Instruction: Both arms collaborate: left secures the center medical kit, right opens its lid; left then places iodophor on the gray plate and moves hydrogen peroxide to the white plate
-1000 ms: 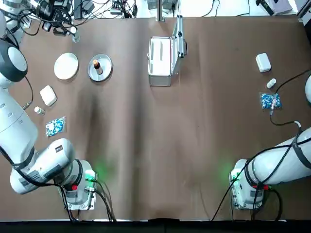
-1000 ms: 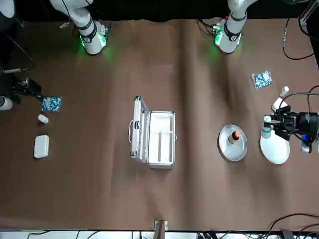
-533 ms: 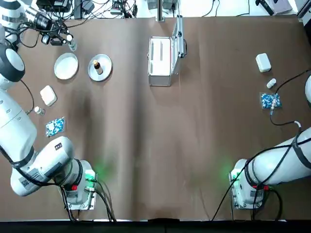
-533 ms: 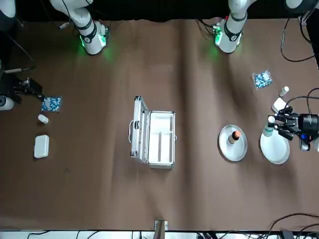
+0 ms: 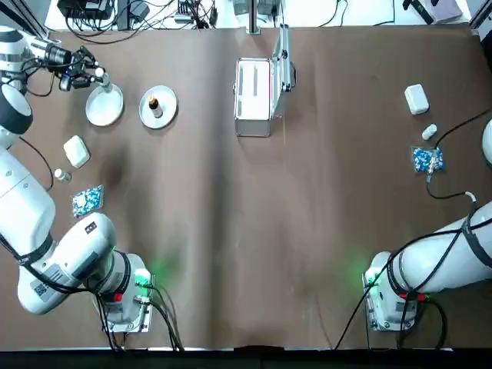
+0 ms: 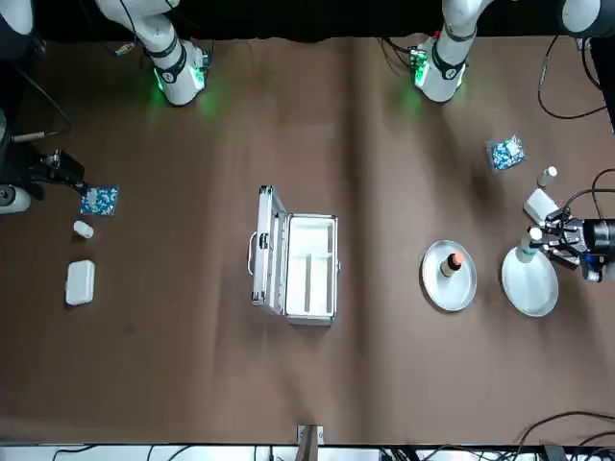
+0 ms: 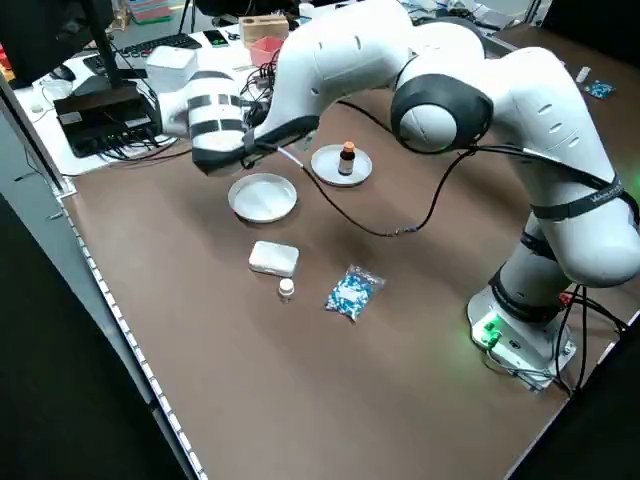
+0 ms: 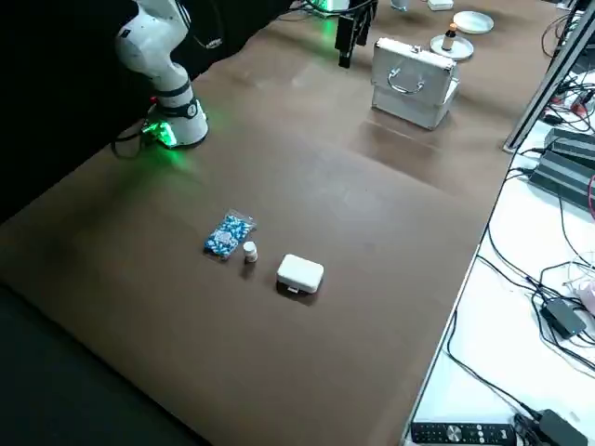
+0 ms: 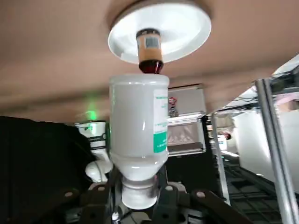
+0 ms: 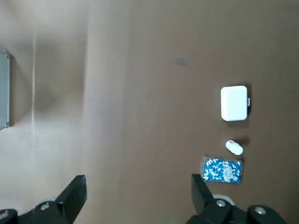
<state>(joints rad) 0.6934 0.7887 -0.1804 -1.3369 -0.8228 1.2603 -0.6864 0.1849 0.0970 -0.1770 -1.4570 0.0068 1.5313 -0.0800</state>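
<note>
The left pincer pinches the white bottle by its cap, likely so its base can land flat on the white plate just beside it. The right pincer, parked over the bench's far side from it, is spread.

Desk: white box, small bottle and blue packet noted near one another, one packet seam unverified.Two sets noted on desk. Beside each white box: small bottle, then blue packet.
</note>
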